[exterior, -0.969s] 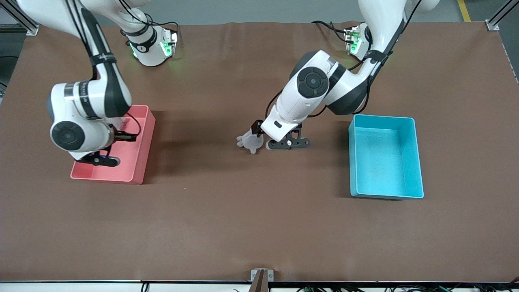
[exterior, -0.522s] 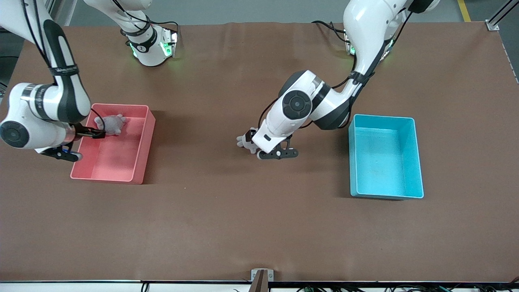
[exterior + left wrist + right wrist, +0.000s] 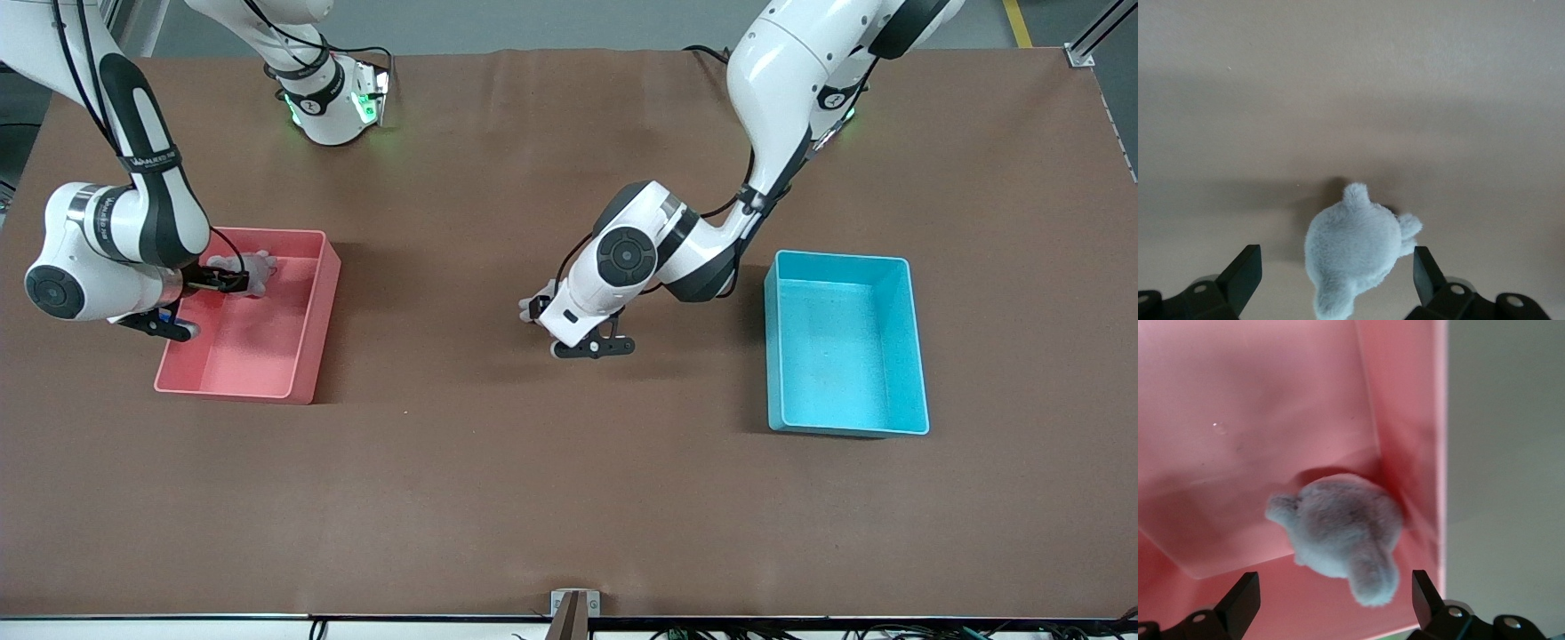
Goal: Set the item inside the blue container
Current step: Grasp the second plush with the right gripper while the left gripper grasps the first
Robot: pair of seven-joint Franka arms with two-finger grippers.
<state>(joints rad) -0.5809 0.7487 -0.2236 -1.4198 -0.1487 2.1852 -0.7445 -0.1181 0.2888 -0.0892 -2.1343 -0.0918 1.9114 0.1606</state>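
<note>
The item, a small grey plush toy (image 3: 1353, 248), lies on the brown table mat near the middle; in the front view only its edge (image 3: 532, 308) shows under the left arm. My left gripper (image 3: 1336, 270) (image 3: 584, 345) is open just over it, one finger (image 3: 1243, 272) on each side and neither touching. The blue container (image 3: 845, 418) stands empty toward the left arm's end of the table. My right gripper (image 3: 1335, 593) (image 3: 164, 325) is open and holds nothing, over the plush in the pink-red bin.
The pink-red bin (image 3: 307, 356) (image 3: 1238, 400) stands toward the right arm's end of the table. A second grey plush toy (image 3: 247, 271) (image 3: 1341, 535) lies in one of its corners, against the wall.
The left gripper has slid over the plush toy toward the front camera, covering most of it. The right arm swung out from over the pink-red bin, uncovering the plush inside, then came partly back.
</note>
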